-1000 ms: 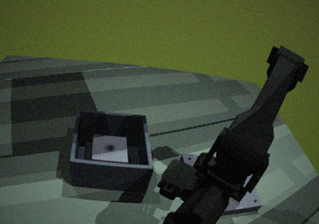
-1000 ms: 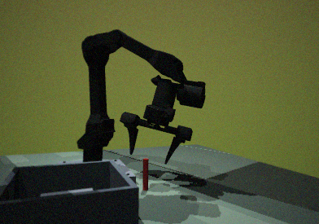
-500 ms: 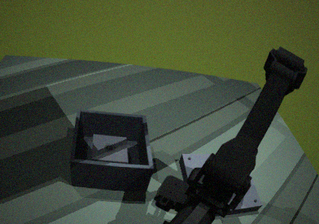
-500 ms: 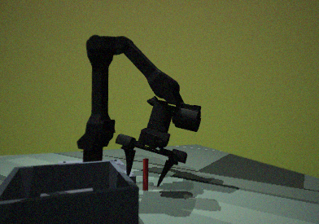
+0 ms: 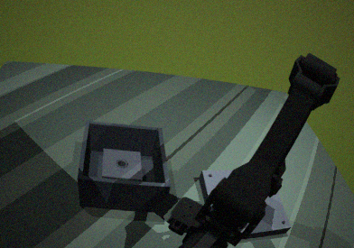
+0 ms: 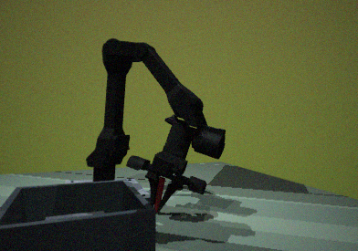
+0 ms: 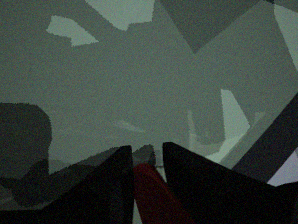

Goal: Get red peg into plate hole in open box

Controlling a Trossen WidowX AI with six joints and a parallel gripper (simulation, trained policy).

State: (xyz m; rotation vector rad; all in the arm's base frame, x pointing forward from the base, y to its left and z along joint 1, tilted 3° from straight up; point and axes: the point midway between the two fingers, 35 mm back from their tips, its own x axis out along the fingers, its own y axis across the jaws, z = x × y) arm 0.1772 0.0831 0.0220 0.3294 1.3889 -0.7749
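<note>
The red peg (image 6: 159, 194) (image 7: 155, 195) stands between the two fingers, leaning slightly in the exterior view. My gripper (image 6: 158, 209) (image 7: 147, 153) is shut on it, with the fingertips low, near the table. In the top view the peg and fingertips are hidden by the arm. The open dark box (image 5: 124, 196) (image 6: 82, 233) is to the left of the gripper in the top and exterior views. The pale plate (image 5: 110, 158) lies on its bottom, with a round hole (image 5: 122, 163) near the middle; no peg shows in it.
A pale plate with bolt holes (image 5: 275, 213) lies under the arm, right of the box, and its edge shows at the right of the wrist view. The box walls stand up between the gripper and the holed plate. Striped shadows cross the table (image 5: 149, 96).
</note>
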